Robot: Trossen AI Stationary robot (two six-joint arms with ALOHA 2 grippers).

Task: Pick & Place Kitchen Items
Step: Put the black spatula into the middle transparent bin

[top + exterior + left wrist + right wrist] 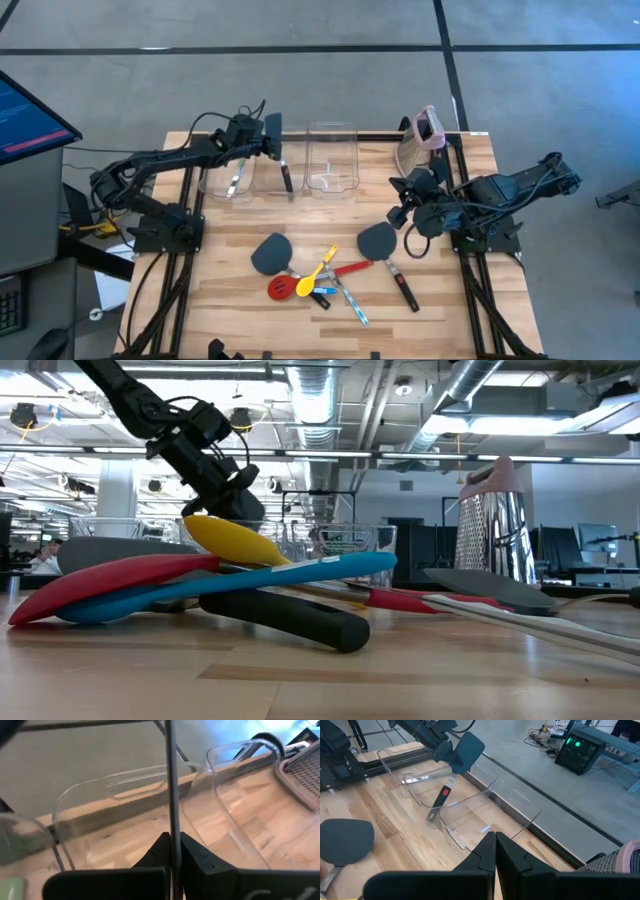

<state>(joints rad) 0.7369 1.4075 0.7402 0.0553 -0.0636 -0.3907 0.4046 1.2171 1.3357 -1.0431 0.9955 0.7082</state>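
Observation:
My left gripper (264,140) is over the clear bins at the back, shut on a dark grey spatula (468,748) whose black-red handle (441,798) points down into the middle bin (275,172). My right gripper (402,212) is shut and empty above the table's right half, near the grater. Two more spatulas (270,254) (378,240) lie flat on the table. A red slotted spoon (281,288), a yellow spoon (318,270), a blue spoon (300,574) and thin tools (352,302) lie in a crossed heap near the front. A silvery-green tool (235,180) lies in the left bin. My left gripper pinches the spatula's flat blade (171,827) between its two fingers, at the blade's side edge (455,755). The fingers slant down from the table's left. The spatula hangs tilted, blade up, handle down inside the middle bin; whether the handle's end touches the bin does not show.
Three clear bins stand in a row at the back; the right one (332,158) holds a small white thing. A silver grater with a pink top (420,140) stands upright at the back right, close to my right arm. Bare wood lies between bins and heap.

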